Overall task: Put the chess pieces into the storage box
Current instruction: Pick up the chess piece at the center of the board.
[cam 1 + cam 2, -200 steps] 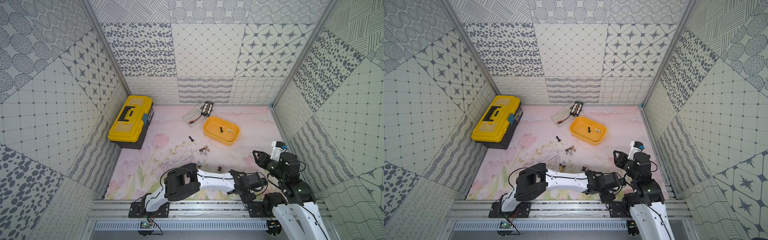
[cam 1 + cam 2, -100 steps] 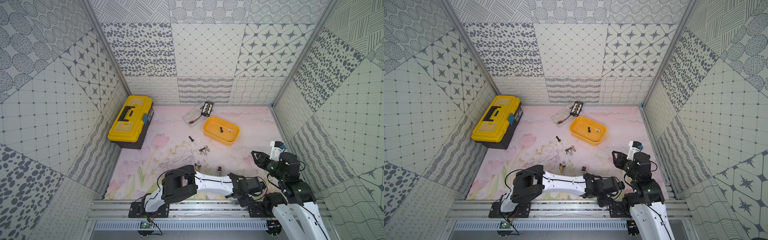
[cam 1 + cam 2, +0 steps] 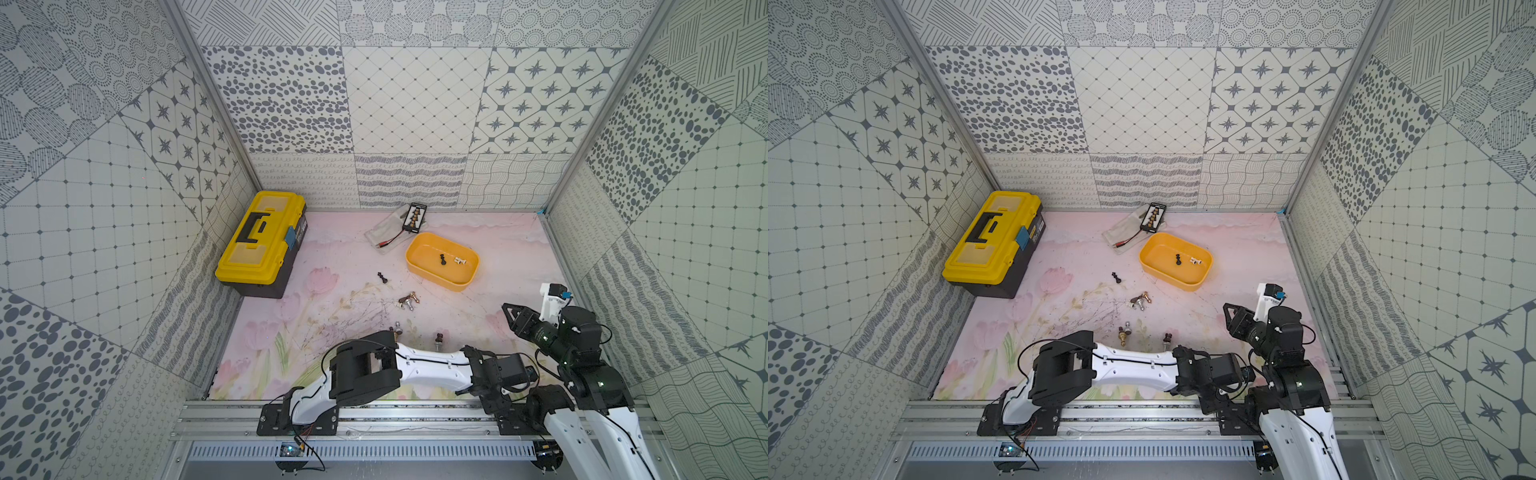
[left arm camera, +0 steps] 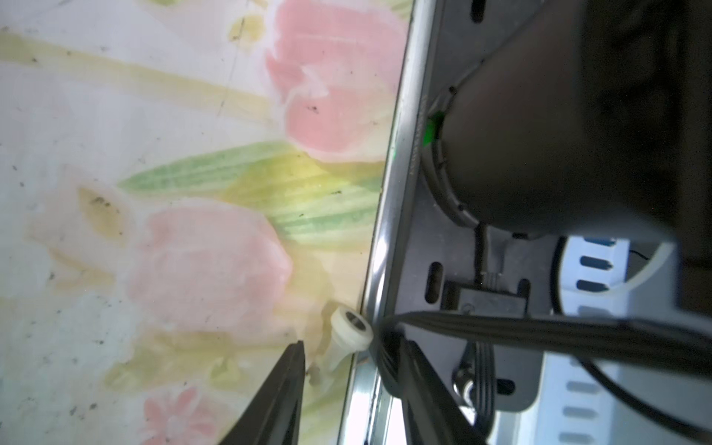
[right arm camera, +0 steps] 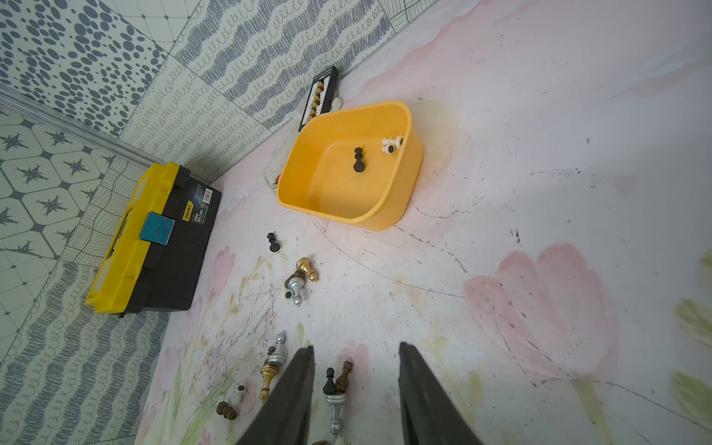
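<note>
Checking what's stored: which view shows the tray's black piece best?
Right wrist: the black piece shows large and unblocked in the storage box. In both top views it is a tiny speck; left wrist misses it.

In both top views the left arm's wrist [image 3: 498,372] hides its jaws and the white chess piece [image 4: 348,327] between them. Up close that piece's slim end is blurred, and the right wrist view's edge cuts off another piece [image 5: 321,442]

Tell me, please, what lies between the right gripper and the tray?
Only bare mat. In the right wrist view, nothing stands between the right gripper and the tray; the gold and silver pieces lie off to one side.
</note>
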